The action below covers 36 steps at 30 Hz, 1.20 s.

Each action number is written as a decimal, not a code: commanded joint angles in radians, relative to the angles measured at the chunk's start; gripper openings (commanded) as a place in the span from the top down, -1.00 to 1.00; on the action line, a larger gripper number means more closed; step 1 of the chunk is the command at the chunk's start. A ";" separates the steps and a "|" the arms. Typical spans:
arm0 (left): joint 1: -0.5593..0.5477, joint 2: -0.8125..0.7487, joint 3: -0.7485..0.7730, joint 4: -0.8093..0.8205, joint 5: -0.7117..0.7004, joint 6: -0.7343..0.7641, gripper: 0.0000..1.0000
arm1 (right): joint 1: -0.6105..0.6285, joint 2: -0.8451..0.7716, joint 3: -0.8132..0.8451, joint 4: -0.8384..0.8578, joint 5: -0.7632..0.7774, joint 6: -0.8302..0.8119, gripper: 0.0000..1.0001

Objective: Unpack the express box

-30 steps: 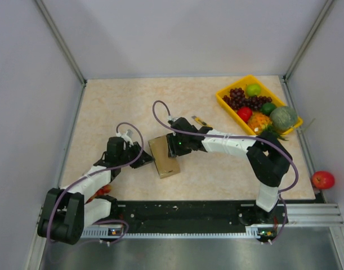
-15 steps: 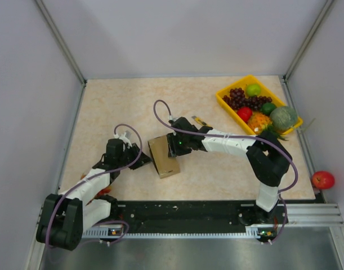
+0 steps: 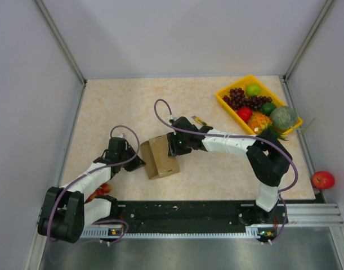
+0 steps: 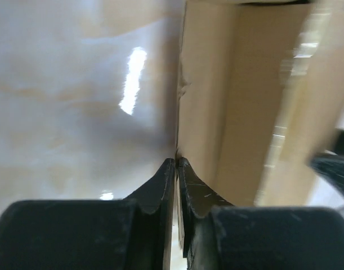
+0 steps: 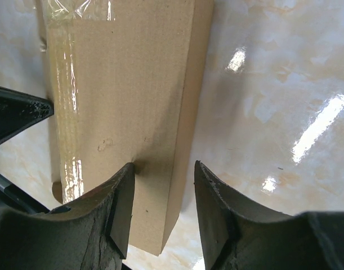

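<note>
The express box [image 3: 163,160], a plain brown carton, lies in the middle of the table near the front. Its left flap [image 3: 146,153] stands lifted. My left gripper [image 3: 138,163] is at that flap's edge. In the left wrist view its fingers [image 4: 177,161] are pinched on the thin cardboard edge of the flap [image 4: 200,95]. My right gripper [image 3: 173,148] is over the box's far right part. In the right wrist view it [image 5: 164,164] is open: one fingertip [image 5: 126,174] presses on the box top [image 5: 121,84], while the other hangs beside the long edge, over the table.
A yellow tray [image 3: 222,99] of fruit stands at the back right corner. A red apple [image 3: 322,179] lies beyond the table's right edge. Something red [image 3: 102,191] lies under my left arm. Walls close the table on three sides.
My left gripper has closed on the box's left flap and drawn it outward to the left, so the box now looks wider. The right gripper has stayed in place on the box.
</note>
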 commanded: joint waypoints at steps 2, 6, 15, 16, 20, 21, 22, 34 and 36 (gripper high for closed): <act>0.010 0.007 -0.003 -0.215 -0.224 0.008 0.79 | -0.021 0.027 -0.019 -0.061 0.072 -0.015 0.12; 0.010 0.006 0.002 -0.193 -0.197 0.013 0.71 | -0.021 0.030 -0.011 -0.061 0.067 -0.015 0.12; 0.010 -0.051 -0.035 -0.114 -0.117 -0.019 0.25 | -0.020 0.022 -0.007 -0.063 0.067 -0.015 0.11; 0.010 -0.062 -0.053 -0.098 -0.114 -0.024 0.21 | -0.020 0.022 -0.008 -0.063 0.067 -0.014 0.11; 0.010 -0.112 -0.090 -0.054 -0.112 -0.070 0.20 | -0.021 0.021 -0.008 -0.066 0.069 -0.015 0.10; 0.011 -0.119 -0.095 -0.051 -0.115 -0.077 0.20 | -0.021 0.019 -0.008 -0.066 0.070 -0.017 0.10; 0.010 -0.126 -0.105 -0.045 -0.123 -0.084 0.25 | -0.021 0.018 -0.008 -0.066 0.070 -0.017 0.10; 0.010 -0.350 -0.219 0.108 -0.152 -0.153 0.11 | -0.021 0.012 -0.010 -0.072 0.070 -0.018 0.10; 0.011 -0.318 -0.233 0.167 -0.123 -0.162 0.07 | -0.021 0.015 -0.005 -0.072 0.069 -0.020 0.10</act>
